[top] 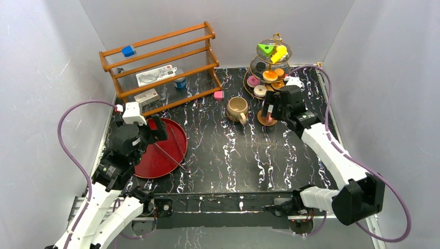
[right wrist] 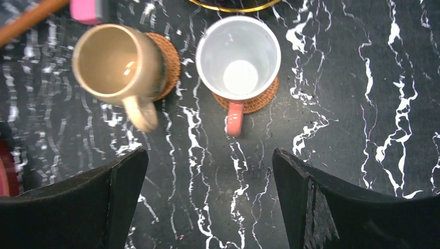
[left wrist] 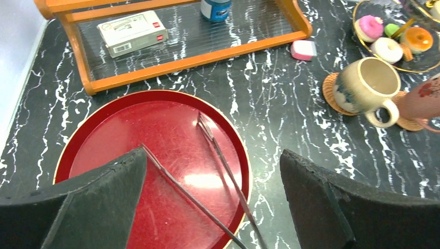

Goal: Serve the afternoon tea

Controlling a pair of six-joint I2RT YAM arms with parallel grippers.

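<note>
right end effector [right wrist: 208,155] spread above pink cup [right wrist: 238,57] | left end effector [left wrist: 212,153] spread | box [left wrist: 132,32] print apparently unreadable

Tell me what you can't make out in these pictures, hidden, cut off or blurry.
Top view: the right gripper hides most of the pink cup.
Left wrist view: the tiered stand loses its upper tiers to the top edge.
Right wrist view: the beige mug is blurred; the pink block is cropped at the top.
</note>
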